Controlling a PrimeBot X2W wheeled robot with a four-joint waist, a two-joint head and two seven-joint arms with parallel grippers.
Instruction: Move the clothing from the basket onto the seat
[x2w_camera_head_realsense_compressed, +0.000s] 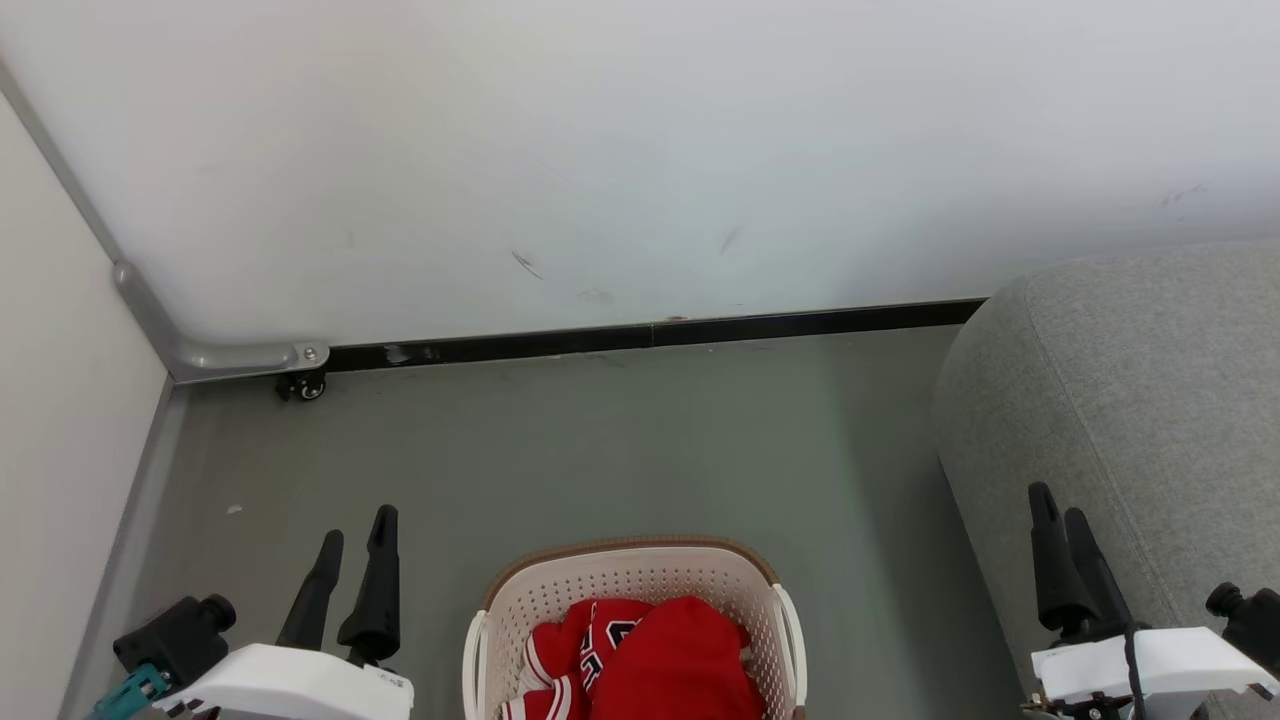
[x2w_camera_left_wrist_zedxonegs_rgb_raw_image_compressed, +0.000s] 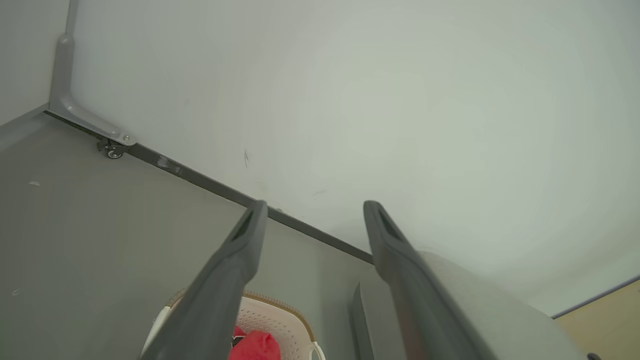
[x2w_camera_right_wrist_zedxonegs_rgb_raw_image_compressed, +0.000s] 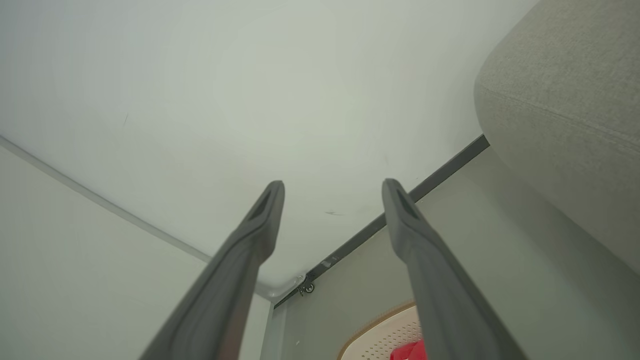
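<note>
The cream-white perforated basket (x2w_camera_head_realsense_compressed: 640, 575) with a brown rim stands on the floor at the bottom middle of the head view. Red clothing (x2w_camera_head_realsense_compressed: 675, 665) lies inside it, a plain red piece over a jersey (x2w_camera_head_realsense_compressed: 590, 640) with white-striped trim. The light-grey seat (x2w_camera_head_realsense_compressed: 1130, 400) rises at the right. My left gripper (x2w_camera_head_realsense_compressed: 355, 535) hangs open to the left of the basket, holding nothing. Over the seat's left edge my right gripper (x2w_camera_head_realsense_compressed: 1060, 510) is open and holds nothing. The wrist views show the basket (x2w_camera_left_wrist_zedxonegs_rgb_raw_image_compressed: 272, 317) (x2w_camera_right_wrist_zedxonegs_rgb_raw_image_compressed: 385, 335), the clothing (x2w_camera_left_wrist_zedxonegs_rgb_raw_image_compressed: 255, 345) (x2w_camera_right_wrist_zedxonegs_rgb_raw_image_compressed: 407, 351), the seat (x2w_camera_left_wrist_zedxonegs_rgb_raw_image_compressed: 490, 310) (x2w_camera_right_wrist_zedxonegs_rgb_raw_image_compressed: 565, 115) and both open grippers (x2w_camera_left_wrist_zedxonegs_rgb_raw_image_compressed: 315, 210) (x2w_camera_right_wrist_zedxonegs_rgb_raw_image_compressed: 332, 190).
A white wall (x2w_camera_head_realsense_compressed: 640, 150) with a black skirting strip (x2w_camera_head_realsense_compressed: 650, 333) closes the far side. A side panel (x2w_camera_head_realsense_compressed: 60, 400) with a grey corner bracket and a small caster (x2w_camera_head_realsense_compressed: 303, 386) stands at the left. Grey floor (x2w_camera_head_realsense_compressed: 600, 450) lies between wall and basket.
</note>
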